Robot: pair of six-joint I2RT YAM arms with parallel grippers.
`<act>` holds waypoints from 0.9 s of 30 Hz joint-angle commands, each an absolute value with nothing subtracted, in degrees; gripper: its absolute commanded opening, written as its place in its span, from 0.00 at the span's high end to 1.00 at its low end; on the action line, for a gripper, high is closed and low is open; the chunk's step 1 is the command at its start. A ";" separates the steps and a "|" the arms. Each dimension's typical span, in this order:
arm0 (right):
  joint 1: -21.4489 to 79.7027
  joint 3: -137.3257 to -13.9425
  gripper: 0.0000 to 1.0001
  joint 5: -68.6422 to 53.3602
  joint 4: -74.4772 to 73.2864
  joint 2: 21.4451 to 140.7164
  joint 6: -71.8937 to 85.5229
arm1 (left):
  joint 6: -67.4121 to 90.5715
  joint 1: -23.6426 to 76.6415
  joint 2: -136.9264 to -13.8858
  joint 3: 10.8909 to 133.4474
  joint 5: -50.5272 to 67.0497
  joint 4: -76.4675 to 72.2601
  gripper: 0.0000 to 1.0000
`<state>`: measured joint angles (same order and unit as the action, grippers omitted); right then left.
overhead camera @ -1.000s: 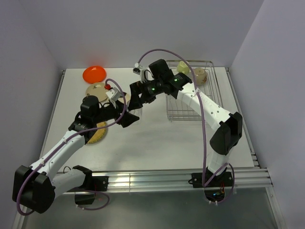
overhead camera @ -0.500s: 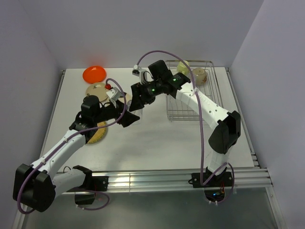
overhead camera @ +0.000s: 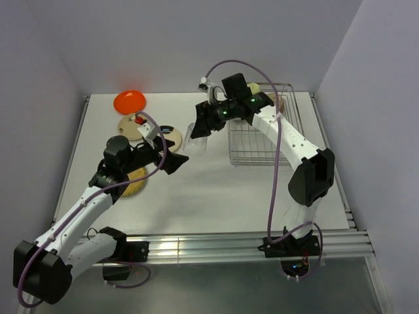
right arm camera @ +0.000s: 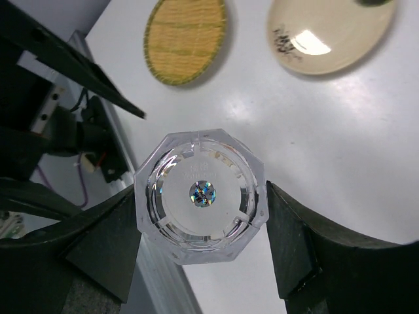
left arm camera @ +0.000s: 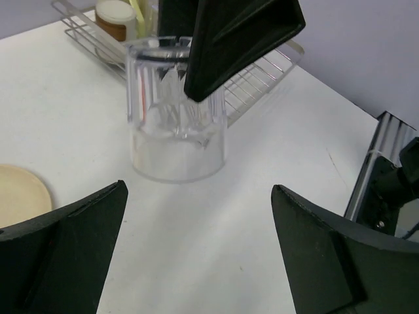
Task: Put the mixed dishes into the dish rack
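The right gripper (right arm camera: 200, 216) clamps the 1 clear glass (left arm camera: 163, 150) just left of the dish rack (overhead camera: 252, 147), the left gripper (left arm camera: 200, 261) gapes empty beside it, and 4 plates lie leftward: orange plate (overhead camera: 129, 101), tan plate (overhead camera: 127, 125), cream plate (right arm camera: 327, 39), woven plate (right arm camera: 186, 39).

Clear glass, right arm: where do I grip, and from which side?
I'd take the clear glass across two opposite flat facets near the base, at a slant from above: it hangs upside down, mouth down, and its eight-sided wall gives flat seats. The right gripper holds it so.
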<state>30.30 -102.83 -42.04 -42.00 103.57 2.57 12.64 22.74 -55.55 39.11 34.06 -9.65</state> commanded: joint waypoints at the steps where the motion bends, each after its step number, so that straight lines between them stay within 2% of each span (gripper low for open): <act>1: 27.78 -104.59 1.00 -42.37 -38.58 102.31 -1.12 | 10.37 22.76 -53.88 39.02 30.06 -9.49 0.02; 4: 25.15 -104.24 1.00 -37.47 -37.02 100.73 -1.32 | 10.19 22.68 -53.09 39.29 26.55 -8.09 0.01; 12: 8.03 -89.13 1.00 -14.44 -22.07 89.30 -0.09 | 14.76 21.97 -48.44 38.41 10.82 -6.85 0.01; 18: 0.97 -85.25 1.00 2.15 -12.24 88.85 4.47 | 16.00 21.09 -46.14 36.04 9.85 -10.99 0.01; 27: 0.62 -88.68 1.00 10.72 -4.93 97.55 4.40 | 14.76 18.19 -49.39 37.35 13.26 -9.67 0.01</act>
